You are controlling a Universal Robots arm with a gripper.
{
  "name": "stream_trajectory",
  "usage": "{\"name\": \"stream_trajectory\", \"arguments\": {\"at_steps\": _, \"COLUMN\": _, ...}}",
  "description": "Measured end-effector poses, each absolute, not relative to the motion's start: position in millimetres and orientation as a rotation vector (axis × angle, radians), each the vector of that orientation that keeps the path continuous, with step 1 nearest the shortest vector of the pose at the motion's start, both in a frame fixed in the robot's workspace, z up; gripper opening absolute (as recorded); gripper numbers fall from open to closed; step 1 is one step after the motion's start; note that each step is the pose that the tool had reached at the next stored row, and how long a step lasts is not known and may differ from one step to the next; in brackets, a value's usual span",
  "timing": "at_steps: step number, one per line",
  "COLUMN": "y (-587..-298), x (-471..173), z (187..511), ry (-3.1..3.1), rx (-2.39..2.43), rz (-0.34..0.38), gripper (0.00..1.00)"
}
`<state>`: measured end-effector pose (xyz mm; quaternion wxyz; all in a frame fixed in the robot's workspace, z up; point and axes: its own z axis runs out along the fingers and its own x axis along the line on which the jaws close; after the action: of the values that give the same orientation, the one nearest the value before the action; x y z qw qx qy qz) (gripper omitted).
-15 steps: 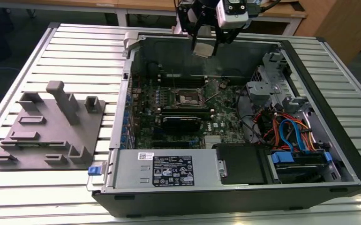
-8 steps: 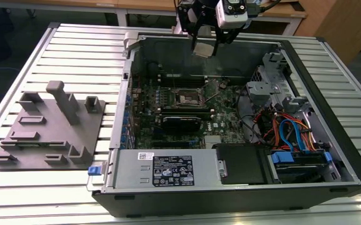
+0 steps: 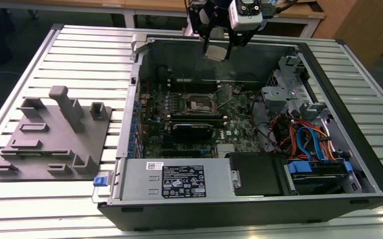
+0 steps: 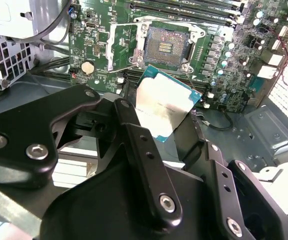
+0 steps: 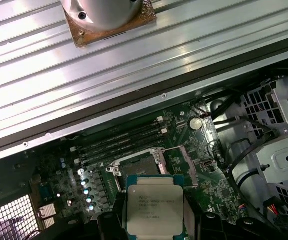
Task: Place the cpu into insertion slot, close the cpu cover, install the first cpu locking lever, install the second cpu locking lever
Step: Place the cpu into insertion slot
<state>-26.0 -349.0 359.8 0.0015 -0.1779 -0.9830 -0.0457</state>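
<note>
The pincer (image 4: 159, 120), nearest the lens, was clenched on the cpu (image 4: 166, 97) by two opposite edges, probably so that the chip's underside was free for seating. In the exterior view it hung high over the far side of the case (image 3: 244, 211), well apart from the slot (image 3: 200, 103), whose dark centre lay bare. The case lay open on its side, board facing up, likely for reach. It rested on a slatted metal surface (image 3: 78, 55) with a grey fixture plate (image 3: 52, 149) beside it. Wooden desks (image 3: 158, 5) stood behind.

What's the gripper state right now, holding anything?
gripper: shut on the cpu, which it holds in the air, not yet in the insertion slot.
</note>
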Motion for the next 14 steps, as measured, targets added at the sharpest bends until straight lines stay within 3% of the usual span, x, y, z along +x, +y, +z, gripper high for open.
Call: {"name": "stream_trajectory", "arguments": {"at_steps": 14, "y": -349.0, "x": -26.0, "z": 359.8, "ry": -3.081, "rx": -0.586, "rz": -0.144, "gripper": 0.54}}
